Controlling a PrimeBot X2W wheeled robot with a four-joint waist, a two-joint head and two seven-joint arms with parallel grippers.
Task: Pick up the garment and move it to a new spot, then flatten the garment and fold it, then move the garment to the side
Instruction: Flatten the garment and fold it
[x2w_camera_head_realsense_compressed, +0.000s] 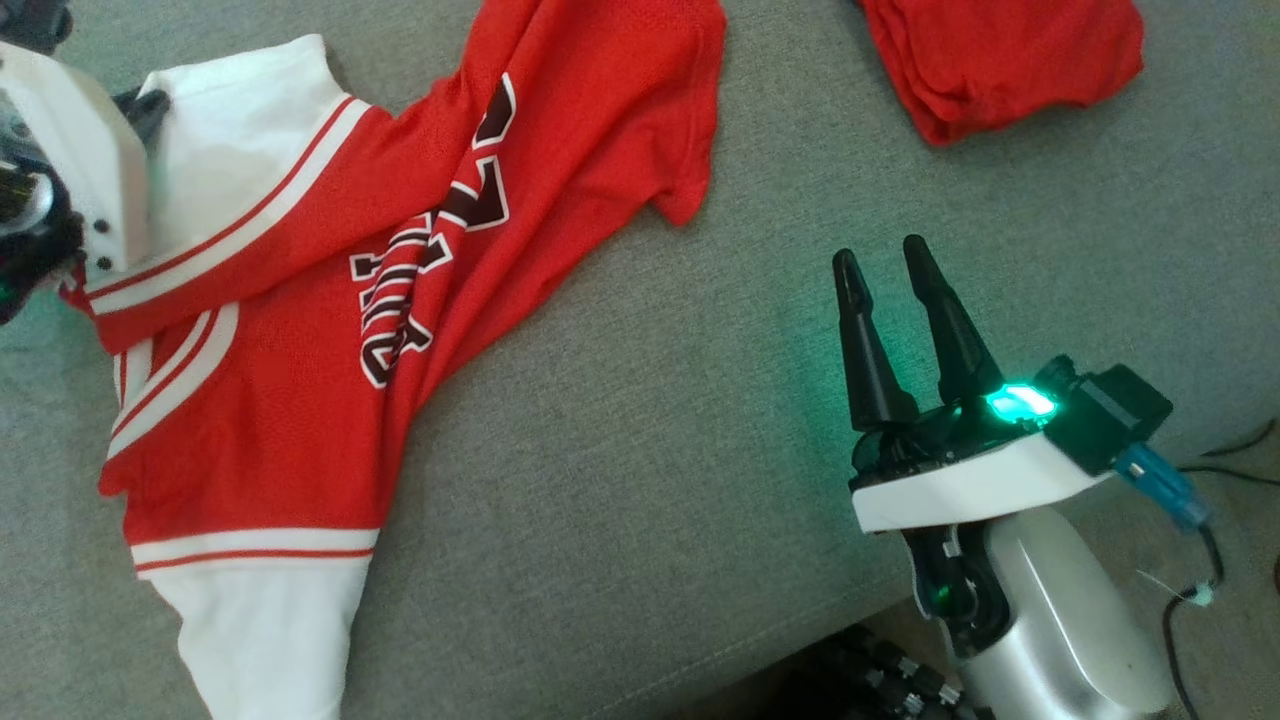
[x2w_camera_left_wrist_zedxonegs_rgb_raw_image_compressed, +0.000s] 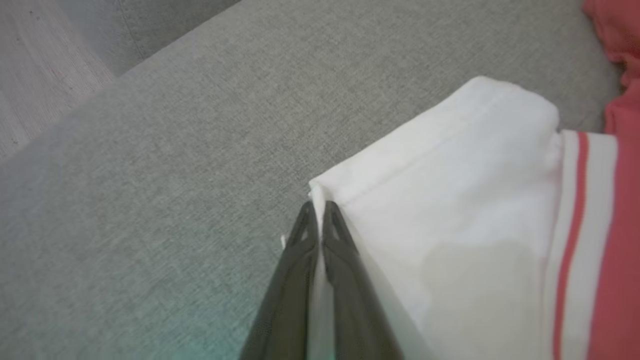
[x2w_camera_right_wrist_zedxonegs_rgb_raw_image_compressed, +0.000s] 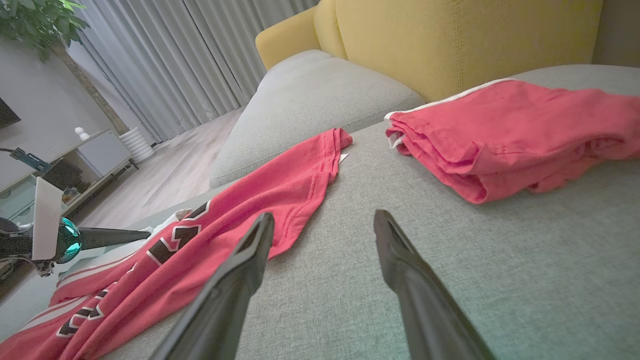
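Much open cushion (x2w_camera_head_realsense_compressed: 650, 500) surrounds the released right pincer (x2w_camera_head_realsense_compressed: 882, 255); left pincer (x2w_camera_left_wrist_zedxonegs_rgb_raw_image_compressed: 318, 207) clenches the jersey (x2w_camera_head_realsense_compressed: 300, 330) by its white sleeve edge.

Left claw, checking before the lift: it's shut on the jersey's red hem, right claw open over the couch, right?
No: the left wrist view shows the left claw shut on the white sleeve of the jersey, not its red hem. The right claw is open over the couch.

Red white-sleeved jersey (x2w_camera_head_realsense_compressed: 280, 430), dark lettering, crumpled, perhaps face-up, on grey couch (x2w_camera_head_realsense_compressed: 650, 450)
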